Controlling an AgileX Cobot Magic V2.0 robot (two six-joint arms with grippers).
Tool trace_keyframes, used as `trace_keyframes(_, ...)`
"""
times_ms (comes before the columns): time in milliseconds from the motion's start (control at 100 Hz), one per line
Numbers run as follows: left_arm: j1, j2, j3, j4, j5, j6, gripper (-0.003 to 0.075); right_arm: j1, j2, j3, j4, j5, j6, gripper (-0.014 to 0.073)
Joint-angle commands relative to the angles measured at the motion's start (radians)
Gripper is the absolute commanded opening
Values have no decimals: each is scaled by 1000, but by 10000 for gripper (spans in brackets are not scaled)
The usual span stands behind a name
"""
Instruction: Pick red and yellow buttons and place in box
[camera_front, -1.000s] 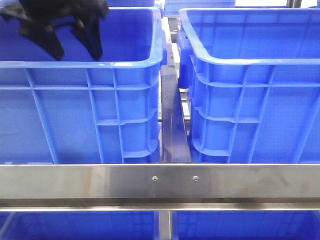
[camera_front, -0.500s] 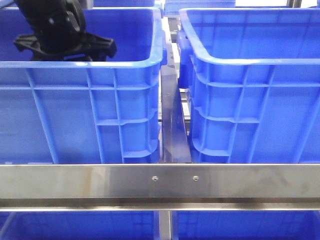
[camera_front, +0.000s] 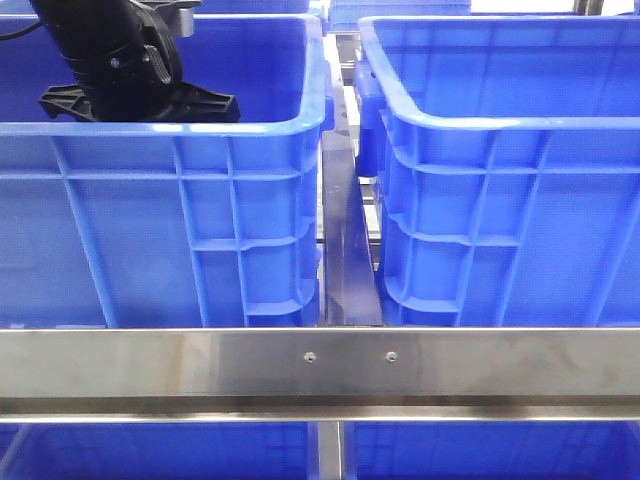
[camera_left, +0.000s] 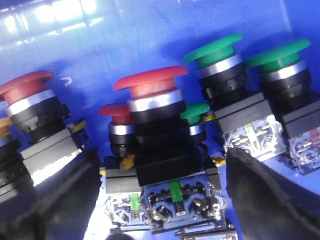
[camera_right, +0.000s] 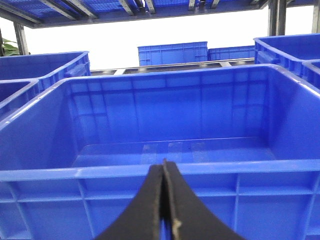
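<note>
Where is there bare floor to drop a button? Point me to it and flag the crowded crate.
Free: the bare floor of the large blue plastic crate ahead of the shut right hand, bordered only by its four walls. Crowded: the other blue crate, where the open left hand straddles a red mushroom-head push button packed against green-capped push buttons.

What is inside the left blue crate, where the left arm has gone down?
In the left wrist view, push buttons lie on the floor of the left blue crate: red-capped ones, green-capped ones. The open left gripper straddles one red. From the front, the wall hides them all.
</note>
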Motion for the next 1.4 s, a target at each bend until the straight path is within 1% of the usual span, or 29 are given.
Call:
trace_keyframes(0, -8, -45, -33, -1, -46, -12, 495, -5, -20, -19, -4, -85, 1, -68)
trace_keyframes(350, -8, -26, -33, -1, -59, -17, 495, -5, -20, -19, -4, -85, 1, -68)
trace_keyframes(630, -8, -11, -37, -1, -40, -17, 486, -5, -20, -19, -4, -85, 1, -68)
trace_keyframes(680, -8, -11, -40, -1, -40, -17, 454, -5, -20, -19, -4, -85, 1, -68)
trace_keyframes(730, -8, -13, -42, -1, -37, -17, 398, -5, -20, -19, -4, -85, 1, -68)
trace_keyframes(800, -8, -13, -42, -1, -37, -17, 291, -5, -20, -19, -4, -85, 1, -68)
trace_keyframes(850, -8, -13, -42, -1, -37, -17, 197, -5, -20, -19, -4, -85, 1, -68)
trace_keyframes(870, -8, -13, -42, -1, -37, -17, 174, -5, -20, -19, -4, -85, 1, -68)
trace_keyframes(920, -8, -15, -42, -1, -37, -17, 85, -5, -20, -19, -4, -85, 1, -68)
trace_keyframes(1000, -8, -26, -42, 3, -35, -17, -18, -5, -20, -19, -4, -85, 1, -68)
trace_keyframes(1200, -8, -110, -42, 3, -14, -8, -19, -5, -20, -19, -4, -85, 1, -68)
trace_keyframes(1390, -29, -249, -42, 9, 62, 20, -19, -5, -20, -19, -4, -85, 1, -68)
